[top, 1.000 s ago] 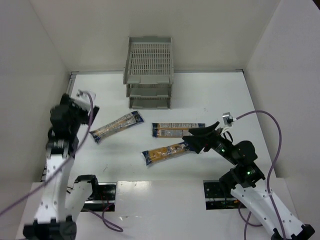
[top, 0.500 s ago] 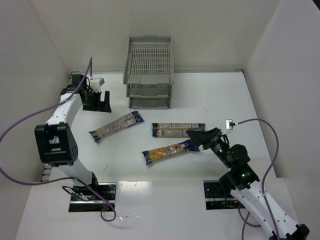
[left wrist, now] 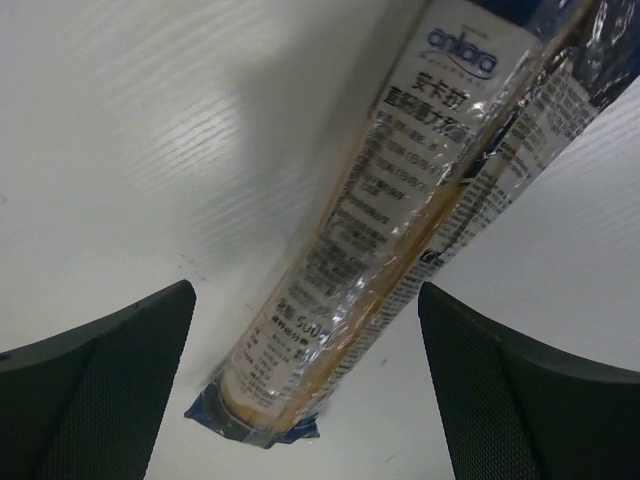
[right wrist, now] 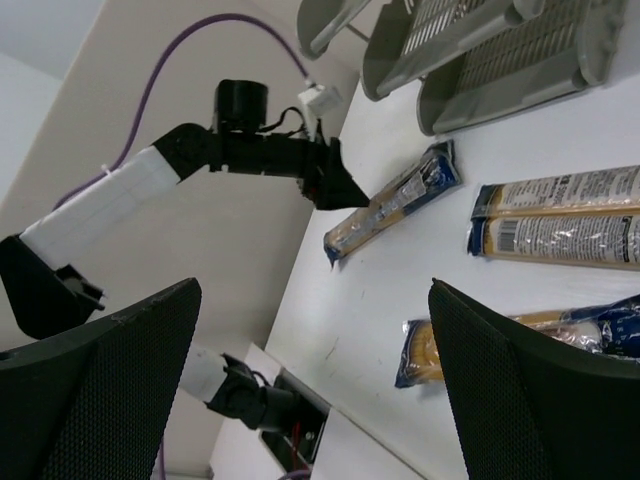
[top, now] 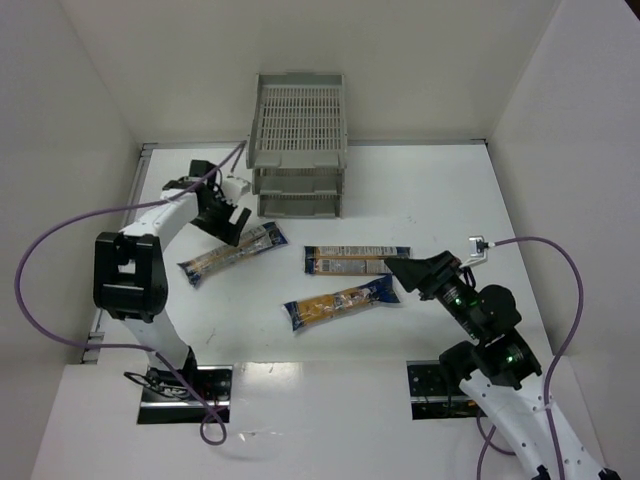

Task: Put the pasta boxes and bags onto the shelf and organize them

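Pasta packs: three lie flat on the table (top: 450,190), all outside the shelf (top: 298,140). The left pack (top: 232,253) lies at a slant, the middle pack (top: 357,260) lies crosswise, and the near pack (top: 340,302) is angled just in front of it. The shelf stands at the far edge, centred, its three tiers holding no pack.

Left arm: reaches forward from its base and bends inward, with the left gripper (top: 231,230) over the far end of the left pack. Its claw is spread wide. The wrist view shows the pack running lengthwise between the two fingers (left wrist: 100,385); whether they touch it cannot be told.

Right arm: held well above the table, with the right gripper (top: 398,270) pointing left, just beside the right ends of the middle and near packs. Its claw is spread wide and grips nothing.

Change: a second ago the left arm was raised by the left wall (top: 70,130). Half a second ago its gripper was near the far-left corner; it has now swung inward to the pack. The right arm has drawn back slightly. The packs have not shifted.

Room: white walls close the left, far and right sides. Bare tabletop shows between the shelf front and the packs, and to the right of them.
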You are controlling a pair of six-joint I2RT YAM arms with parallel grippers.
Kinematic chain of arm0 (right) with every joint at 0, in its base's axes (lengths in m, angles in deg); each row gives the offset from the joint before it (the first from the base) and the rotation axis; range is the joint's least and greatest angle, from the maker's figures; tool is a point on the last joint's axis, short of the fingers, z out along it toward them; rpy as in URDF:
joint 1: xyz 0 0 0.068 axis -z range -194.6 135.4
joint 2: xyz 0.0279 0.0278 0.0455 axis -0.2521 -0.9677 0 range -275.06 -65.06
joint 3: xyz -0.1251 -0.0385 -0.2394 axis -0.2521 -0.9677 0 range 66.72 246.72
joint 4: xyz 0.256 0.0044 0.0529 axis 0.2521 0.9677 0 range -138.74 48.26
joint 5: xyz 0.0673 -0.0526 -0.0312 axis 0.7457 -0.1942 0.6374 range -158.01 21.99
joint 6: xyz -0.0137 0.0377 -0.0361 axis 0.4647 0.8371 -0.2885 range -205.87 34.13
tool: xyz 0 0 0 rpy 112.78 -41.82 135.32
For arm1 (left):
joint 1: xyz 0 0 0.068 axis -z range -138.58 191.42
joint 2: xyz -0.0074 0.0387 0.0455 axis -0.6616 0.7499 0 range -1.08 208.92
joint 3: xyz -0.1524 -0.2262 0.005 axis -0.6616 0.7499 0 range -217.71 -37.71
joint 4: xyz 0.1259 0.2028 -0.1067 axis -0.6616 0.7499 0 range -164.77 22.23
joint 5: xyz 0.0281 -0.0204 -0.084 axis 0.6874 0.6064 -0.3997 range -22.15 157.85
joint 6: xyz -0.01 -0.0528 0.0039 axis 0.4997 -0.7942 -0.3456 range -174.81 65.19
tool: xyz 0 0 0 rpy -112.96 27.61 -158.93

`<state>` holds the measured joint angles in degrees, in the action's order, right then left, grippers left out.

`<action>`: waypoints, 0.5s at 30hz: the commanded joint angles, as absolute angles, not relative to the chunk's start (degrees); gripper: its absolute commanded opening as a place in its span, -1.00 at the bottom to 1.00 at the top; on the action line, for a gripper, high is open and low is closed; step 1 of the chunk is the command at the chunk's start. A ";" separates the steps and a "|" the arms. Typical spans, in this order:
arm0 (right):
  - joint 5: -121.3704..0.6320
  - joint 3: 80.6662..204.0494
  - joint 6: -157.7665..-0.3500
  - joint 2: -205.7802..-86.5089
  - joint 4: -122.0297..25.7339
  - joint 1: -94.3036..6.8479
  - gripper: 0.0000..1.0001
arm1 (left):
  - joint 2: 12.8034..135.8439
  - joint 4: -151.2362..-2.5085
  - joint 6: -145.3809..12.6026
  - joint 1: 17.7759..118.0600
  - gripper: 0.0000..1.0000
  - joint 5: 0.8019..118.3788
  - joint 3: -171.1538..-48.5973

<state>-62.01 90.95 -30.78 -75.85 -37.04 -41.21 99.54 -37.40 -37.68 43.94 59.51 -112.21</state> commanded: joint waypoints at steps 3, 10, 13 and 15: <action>-58.69 94.86 -30.77 -77.19 -28.35 -40.97 1.00 | 98.15 -43.39 -28.71 48.54 0.99 69.26 -105.73; -58.69 88.63 -21.46 -72.81 -30.89 -40.97 1.00 | 97.62 -47.34 -27.12 49.06 0.99 69.59 -99.34; -57.99 83.79 -15.58 -66.33 -32.40 -40.97 1.00 | 96.92 -51.91 -27.12 49.06 0.99 72.06 -96.69; -57.38 81.24 -12.50 -64.98 -33.27 -40.97 1.00 | 96.39 -55.51 -27.12 49.59 0.99 73.21 -94.84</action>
<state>-58.80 83.72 -19.61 -67.39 -30.74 -41.19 97.50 -49.29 -28.96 49.34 69.63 -97.26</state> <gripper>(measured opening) 0.997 0.995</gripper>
